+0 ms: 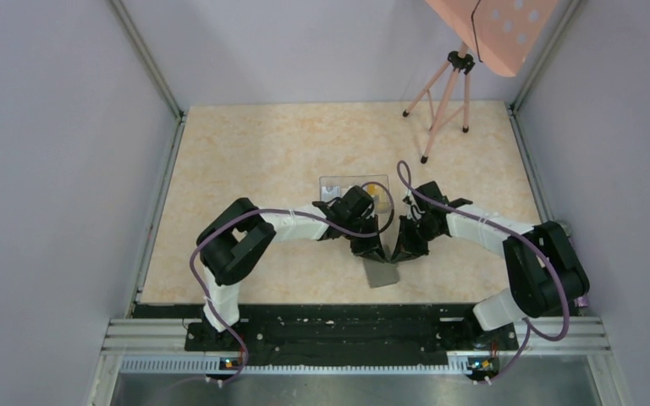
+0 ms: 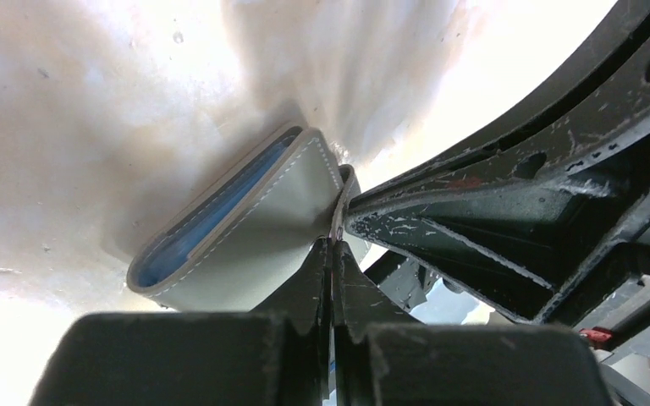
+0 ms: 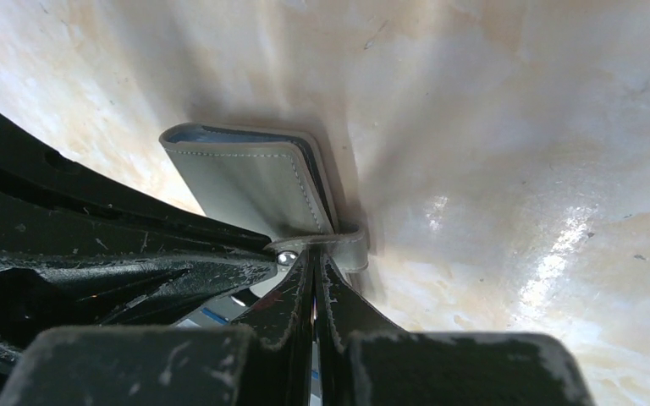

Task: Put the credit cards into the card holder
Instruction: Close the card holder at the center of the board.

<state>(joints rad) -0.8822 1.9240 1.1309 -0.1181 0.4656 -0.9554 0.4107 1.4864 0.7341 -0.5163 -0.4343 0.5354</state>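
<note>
Top external view: the card holder (image 1: 382, 274) lies flat on the counter (image 1: 262, 152) at lower centre of the frame, just below the point where both arms meet. The left end effector (image 1: 378, 252) and the right end effector (image 1: 399, 252) point down at the holder's upper edge and stand just beside each other. A clear plastic box (image 1: 338, 182) sits directly above them in the frame; something yellow, probably the credit cards (image 1: 371, 189), shows inside its right part, partly hidden by the left wrist. A pink tripod (image 1: 444, 93) stands at upper right. Left wrist view: the card holder (image 2: 254, 228) is folded, grey outside, with its light blue lining visible along the open edge. The left end effector (image 2: 332, 249) has its fingers pressed together, pinching the thin strip of the snap tab (image 2: 344, 182). Right wrist view: the right end effector (image 3: 314, 254) also has its fingers pressed together, the tips touching the snap tab (image 3: 349, 244) at the holder's near corner. Whether the tab is caught between them cannot be determined.
</note>
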